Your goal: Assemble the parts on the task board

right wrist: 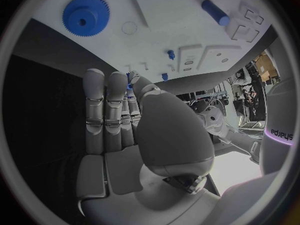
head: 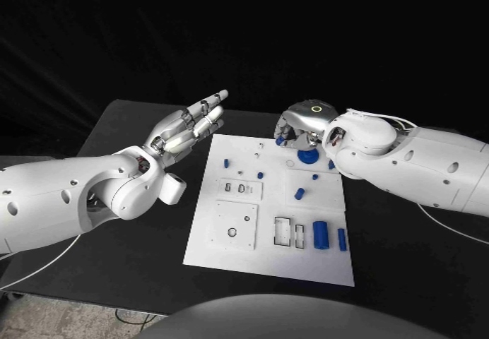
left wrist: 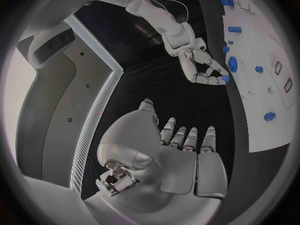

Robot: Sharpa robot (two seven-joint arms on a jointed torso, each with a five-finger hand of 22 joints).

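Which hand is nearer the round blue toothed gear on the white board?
Right. The right hand hovers right by the gear; the left hand is off the board's left edge.

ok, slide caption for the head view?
Right hand over blue gear on task board; left hand open beside it.

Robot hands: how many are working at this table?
2. The left robot hand hovers open off the white board's far left corner; the right robot hand is over its far edge near the blue gear, seemingly pinching a small blue piece.
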